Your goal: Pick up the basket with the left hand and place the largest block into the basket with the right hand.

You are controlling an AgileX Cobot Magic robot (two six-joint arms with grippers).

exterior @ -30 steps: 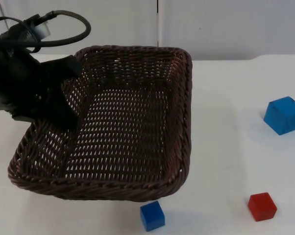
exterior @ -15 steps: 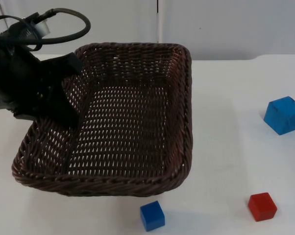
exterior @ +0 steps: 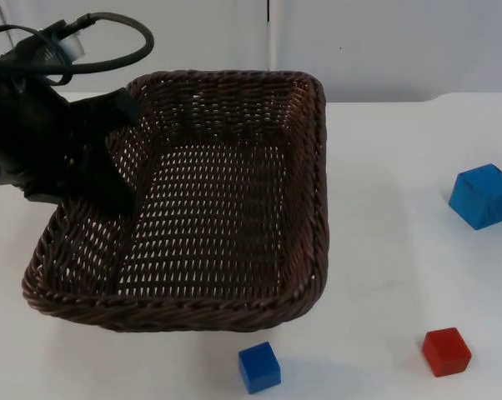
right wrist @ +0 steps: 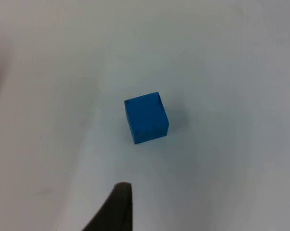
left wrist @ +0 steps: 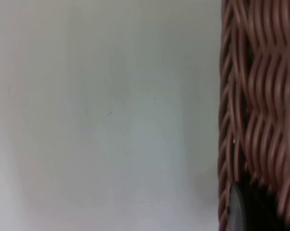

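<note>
1. Presently, the left gripper (exterior: 109,179) pinched the left rim of the basket (exterior: 309,208), which hung tilted above the table (exterior: 384,275).
2. Large blue block (exterior: 483,196) sat well right of the basket, untouched; small blue block (exterior: 259,367) and red block (exterior: 446,351) lay nearer.
3. Right gripper (right wrist: 117,209) hovered above the small blue block; its finger state could not be told.
4. Risk: one-sided grip could let the basket tip when loaded.

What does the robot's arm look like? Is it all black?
Mostly, yes. The left arm is chunky and matte black, with a grey-silver piece near its upper end. The right gripper's fingertip is black too, narrow and tapered.
</note>
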